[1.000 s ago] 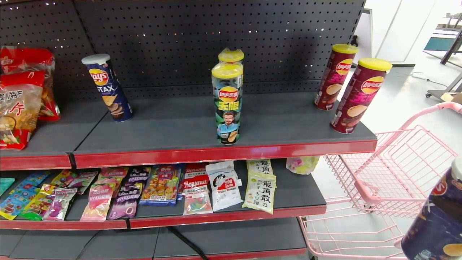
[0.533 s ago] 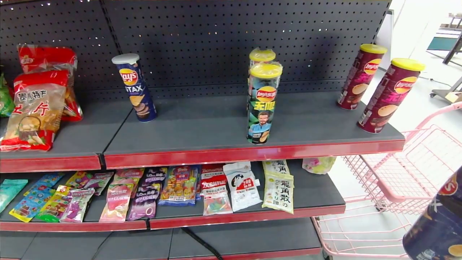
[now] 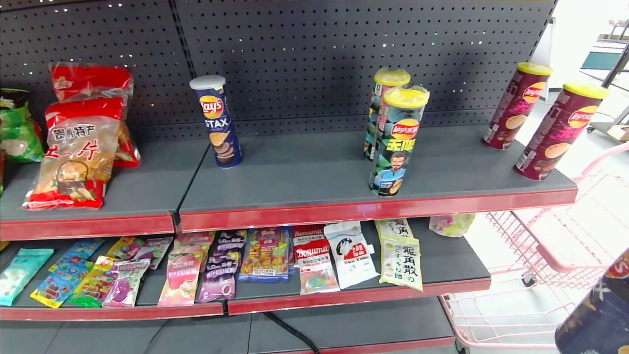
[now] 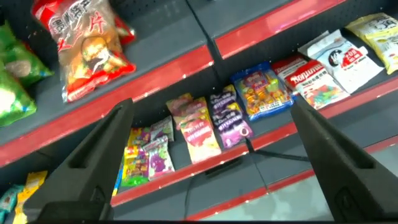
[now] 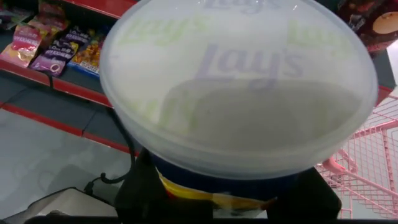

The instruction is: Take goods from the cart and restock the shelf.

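At the lower right of the head view, beside the pink cart [image 3: 550, 255], a dark-blue chip can [image 3: 597, 314] sits tilted in the right gripper [image 5: 230, 202]. In the right wrist view its translucent white lid [image 5: 239, 81] faces the camera. The black fingers [image 5: 140, 193] clamp the can's body from either side, just below that lid. The left gripper [image 4: 211, 109] hangs before the snack packets [image 4: 214, 121], its fingers spread wide with nothing between them. On the top shelf [image 3: 304, 172] a matching blue can [image 3: 216, 120] stands upright, well apart from the green cans [image 3: 397, 142] and maroon cans [image 3: 560, 130].
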Tool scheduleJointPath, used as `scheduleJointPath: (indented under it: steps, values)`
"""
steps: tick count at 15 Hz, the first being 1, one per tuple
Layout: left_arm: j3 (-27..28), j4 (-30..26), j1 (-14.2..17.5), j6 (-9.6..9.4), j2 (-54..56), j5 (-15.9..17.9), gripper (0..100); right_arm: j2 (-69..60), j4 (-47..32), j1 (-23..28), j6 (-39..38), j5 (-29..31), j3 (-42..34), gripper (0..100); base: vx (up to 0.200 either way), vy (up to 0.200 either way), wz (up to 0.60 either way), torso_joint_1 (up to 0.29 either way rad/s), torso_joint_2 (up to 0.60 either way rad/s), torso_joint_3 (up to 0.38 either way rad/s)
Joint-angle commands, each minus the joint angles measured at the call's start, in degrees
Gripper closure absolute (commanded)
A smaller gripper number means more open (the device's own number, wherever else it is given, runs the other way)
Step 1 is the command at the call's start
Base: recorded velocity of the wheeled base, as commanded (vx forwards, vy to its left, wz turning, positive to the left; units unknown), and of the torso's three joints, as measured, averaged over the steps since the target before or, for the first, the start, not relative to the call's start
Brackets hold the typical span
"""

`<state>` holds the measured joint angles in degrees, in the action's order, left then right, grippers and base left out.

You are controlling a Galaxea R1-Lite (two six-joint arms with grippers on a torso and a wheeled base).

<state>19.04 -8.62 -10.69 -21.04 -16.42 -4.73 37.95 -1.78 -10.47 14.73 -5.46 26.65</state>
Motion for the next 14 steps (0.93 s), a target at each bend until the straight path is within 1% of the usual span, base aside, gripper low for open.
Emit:
scheduleJointPath:
  steps: [1,2,6,14]
  values:
    - [-0.06,-0.08,-0.03,0.04,-0.01,-0.10,0,-0.07,0.29,0.01,0.04,-0.08,0.07,100,0.200,0.000,0.00,-0.017,0.00,0.007]
    - [-0.06,-0.08,-0.03,0.04,0.07,-0.10,0,-0.16,0.29,0.01,0.04,-0.08,0.07,100,0.200,0.000,0.00,-0.007,-0.02,0.002]
    - [-0.15,-0.08,-0.03,-0.05,0.42,-0.10,0,-0.16,0.29,0.01,0.04,-0.08,0.42,100,0.000,0.000,0.00,0.000,0.00,0.000]
    - [-0.23,-0.08,-0.03,-0.05,0.34,-0.02,0,-0.07,0.37,0.01,-0.05,-0.16,0.69,100,0.000,0.200,0.00,-0.001,0.00,0.002]
